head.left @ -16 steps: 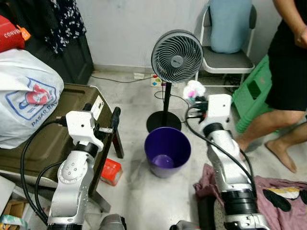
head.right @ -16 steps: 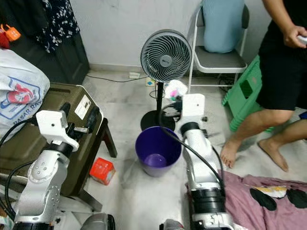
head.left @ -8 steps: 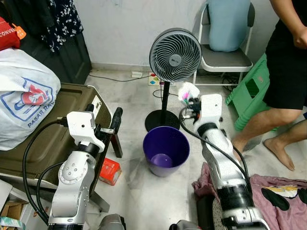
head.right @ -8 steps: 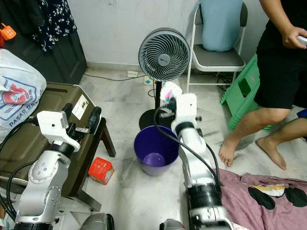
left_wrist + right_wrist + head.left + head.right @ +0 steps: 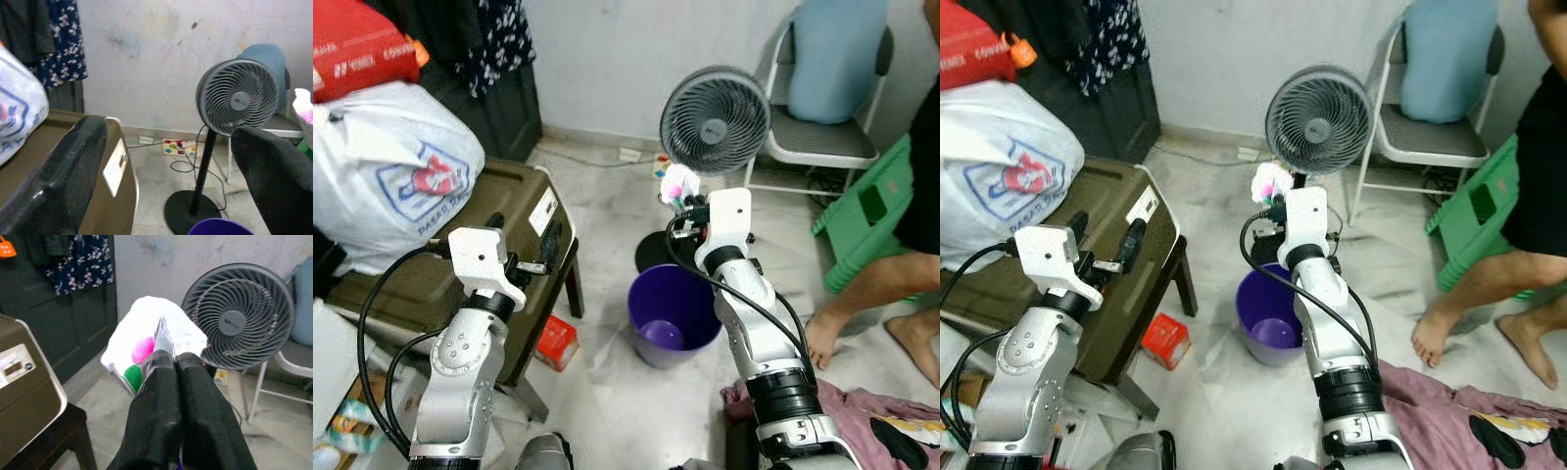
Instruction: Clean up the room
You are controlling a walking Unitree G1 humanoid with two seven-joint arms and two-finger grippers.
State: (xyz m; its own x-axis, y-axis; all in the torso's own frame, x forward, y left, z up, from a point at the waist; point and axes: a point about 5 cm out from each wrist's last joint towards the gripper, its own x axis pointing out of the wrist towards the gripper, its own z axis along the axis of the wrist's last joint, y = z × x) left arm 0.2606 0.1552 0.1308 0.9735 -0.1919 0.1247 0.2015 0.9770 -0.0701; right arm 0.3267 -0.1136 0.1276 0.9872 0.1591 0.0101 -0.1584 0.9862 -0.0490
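Above the purple bin (image 5: pixel 674 311), just at its far rim, the right gripper (image 5: pixel 172 363) holds a white wrapper (image 5: pixel 157 335) with pink and green bits showing through it. Its two fingers (image 5: pixel 155 396) are pressed together, pinching the wrapper's lower edge. The wrapper hangs in front of the fan (image 5: pixel 714 122), near the fan pole.

Step in hand, as I judge it: carrying one piece of litter to the bin for disposal. Drop not yet made. The bin looks almost bare inside, with only a pale patch at the bottom.

Next move calls for: bringing the wrapper squarely over the bin mouth, clear of the fan pole, then spreading the fingers. The wrapper is light and crumpled, so it may drift or cling to a finger; a low release looks safer.

Left gripper (image 5: pixel 168 166) is raised beside the brown box (image 5: pixel 475 235), fingers spread wide, holding nothing.

Count:
- bin: one
- fan: one
- wrapper in grip: one
- red carton (image 5: pixel 555 343) on the floor by the box leg: one
- plastic bag (image 5: pixel 396 162) on the box: one
- folding chair (image 5: pixel 822 137): one
- green stool (image 5: pixel 876 211): one
- person, bare-legged (image 5: pixel 881 289), at the right: one
- pink cloth (image 5: pixel 871 426) on the floor: one heap
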